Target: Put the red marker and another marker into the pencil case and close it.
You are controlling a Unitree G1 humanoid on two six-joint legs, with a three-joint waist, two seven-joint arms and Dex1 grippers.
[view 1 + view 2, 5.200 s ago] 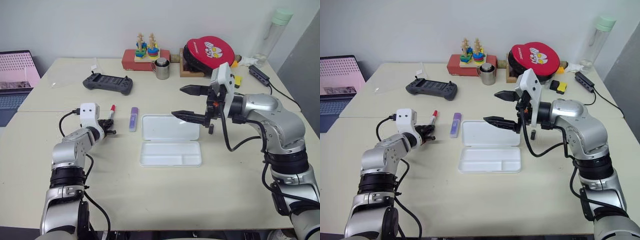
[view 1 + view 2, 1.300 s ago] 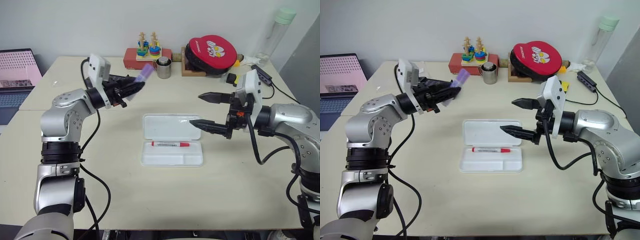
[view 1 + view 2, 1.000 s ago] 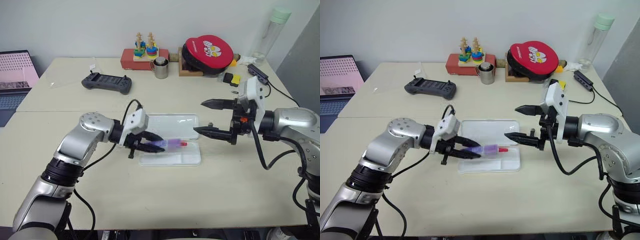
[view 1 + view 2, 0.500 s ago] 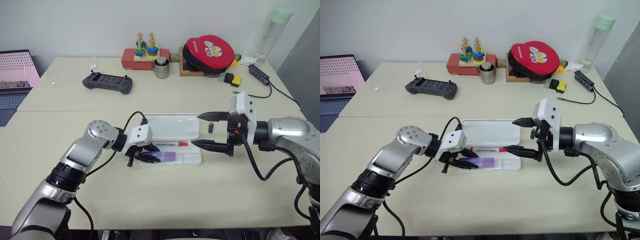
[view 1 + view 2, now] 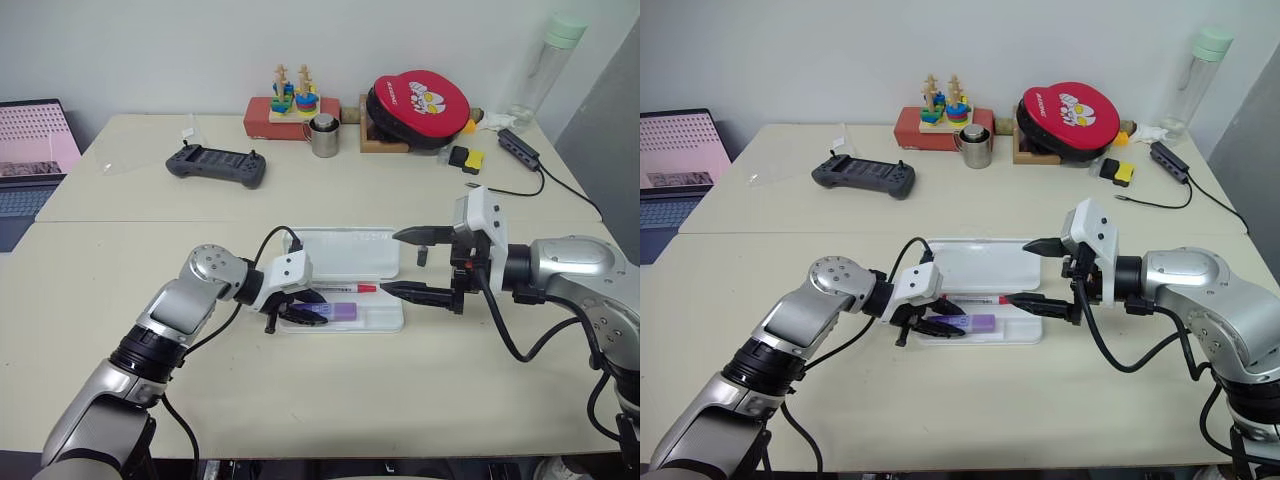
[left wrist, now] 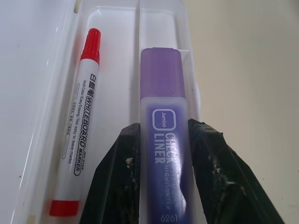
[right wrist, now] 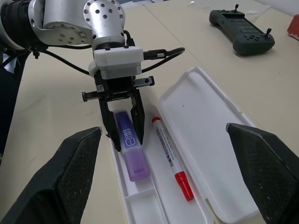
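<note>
Left gripper (image 6: 164, 154), nearest of the lot, has its two black fingers clamped on the chunky lavender-purple highlighter (image 5: 334, 312), which lies down in the front trough of the flat white plastic pencil case (image 5: 390, 322). Slim white-barrelled red-capped marker (image 5: 340, 288) already lies in the trough just behind it, at 12 o'clock of the highlighter, parallel, not touching. Right gripper (image 5: 408, 264) at 3 o'clock of the case, fingers spread wide, holding nothing, lower finger near the case's right end. Lid (image 5: 345, 250) lies flat open toward 12. To do this well: spread the left fingers only a little so the highlighter doesn't roll, then draw straight back toward 9 without nudging the case. Lid closing comes after.
</note>
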